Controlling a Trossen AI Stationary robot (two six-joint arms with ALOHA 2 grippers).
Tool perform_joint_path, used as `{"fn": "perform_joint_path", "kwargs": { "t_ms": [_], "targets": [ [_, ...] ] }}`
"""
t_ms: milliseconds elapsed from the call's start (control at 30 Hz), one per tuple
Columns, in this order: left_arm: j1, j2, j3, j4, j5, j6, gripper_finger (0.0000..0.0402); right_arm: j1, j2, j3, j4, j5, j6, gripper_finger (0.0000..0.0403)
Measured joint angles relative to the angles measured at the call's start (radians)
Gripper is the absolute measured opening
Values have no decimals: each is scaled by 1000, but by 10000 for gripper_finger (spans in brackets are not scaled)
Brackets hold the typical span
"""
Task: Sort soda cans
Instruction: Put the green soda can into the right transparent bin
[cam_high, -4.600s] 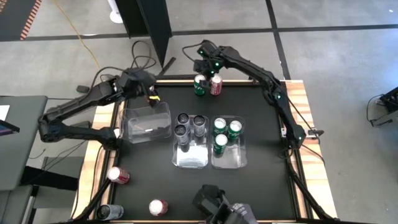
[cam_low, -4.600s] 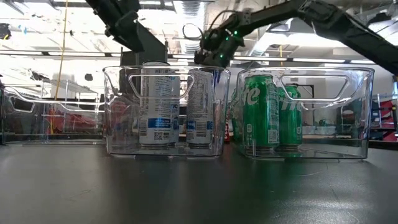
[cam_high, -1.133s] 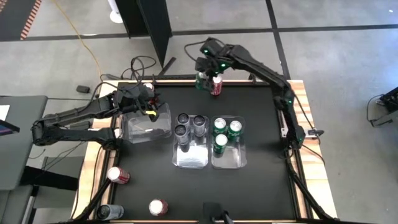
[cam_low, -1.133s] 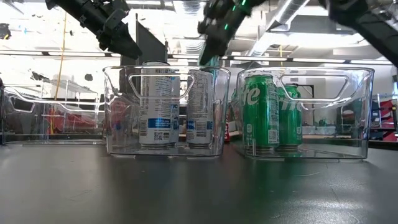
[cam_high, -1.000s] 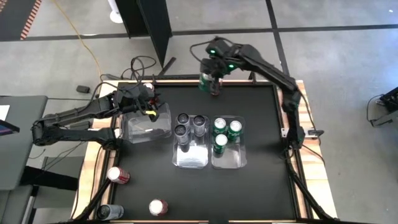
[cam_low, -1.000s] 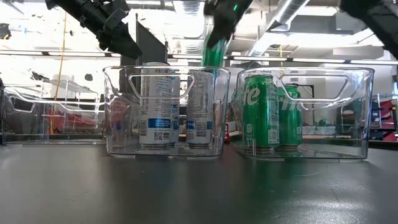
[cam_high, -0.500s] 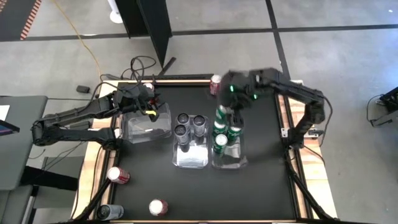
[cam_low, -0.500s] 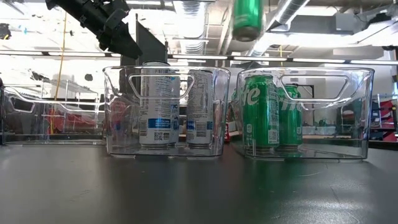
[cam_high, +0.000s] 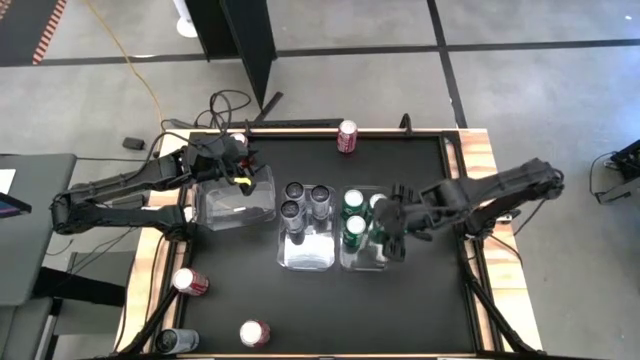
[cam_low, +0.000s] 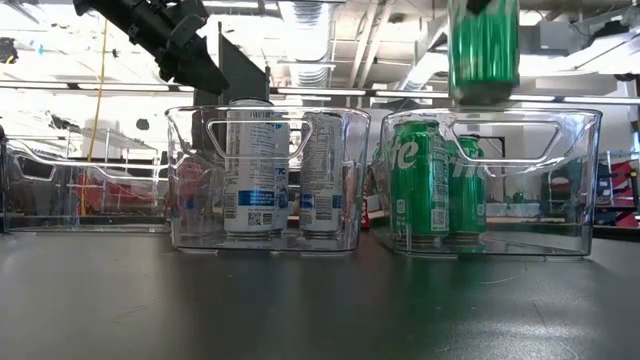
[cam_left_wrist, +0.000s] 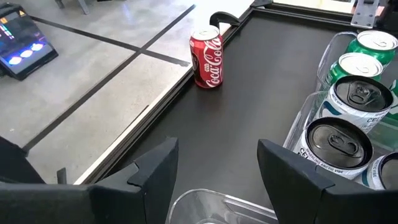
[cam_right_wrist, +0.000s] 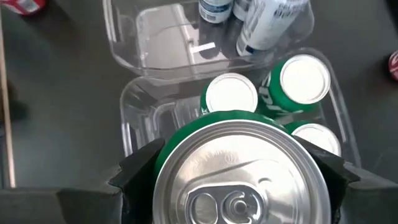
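My right gripper (cam_high: 388, 230) is shut on a green soda can (cam_low: 483, 48) and hangs over the right clear bin (cam_high: 367, 262). Three green cans (cam_right_wrist: 231, 93) stand upright in that bin. The middle bin (cam_high: 307, 255) holds three silver-grey cans (cam_high: 305, 200). One red can (cam_high: 347, 135) stands at the far edge. Two red cans (cam_high: 190, 282) and a dark can (cam_high: 175, 342) sit near the left near corner. My left gripper (cam_left_wrist: 217, 168) is open above the far side of the left clear bin (cam_high: 237, 198). My right gripper pinches the green can by its side wall (cam_right_wrist: 163, 163), one finger (cam_right_wrist: 134, 174) on each side, coming from above and pointing down along the can. The can stands upright and lifted clear, its base (cam_low: 483, 95) above the right bin's rim.
The three clear bins sit side by side mid-table on the black mat. The wooden table edge (cam_high: 480, 160) frames the mat. Bare mat lies between the bins and the far edge, and to the right of the right bin. Cables lie beyond the far left corner.
My right gripper has taken the green can from beside the red can at the far edge, lifted it clear, and carried it toward the near edge until it hangs over the right bin. The red can stays where it was.
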Motion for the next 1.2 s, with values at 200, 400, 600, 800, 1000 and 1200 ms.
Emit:
{"fn": "perform_joint_path", "kwargs": {
  "t_ms": [200, 400, 600, 800, 1000, 1200],
  "targets": [
    [0, 0, 0, 0, 0, -21, 215, -16, 25, -110, 37, 9, 19, 303],
    [0, 0, 0, -7, 0, -43, 215, -63, 33, -199, 110, -12, 6, 303],
    [0, 0, 0, -6, 0, -41, 215, -79, 34, -299, 203, -24, 33, 303],
    [0, 0, 0, -3, 0, -39, 215, -91, 49, -375, 298, -32, 65, 303],
    [0, 0, 0, -3, 0, -38, 215, -98, 57, -449, 403, -28, 88, 303],
    [0, 0, 0, -3, 0, -35, 215, -98, 57, -475, 433, -12, 111, 306]
  ]
}}
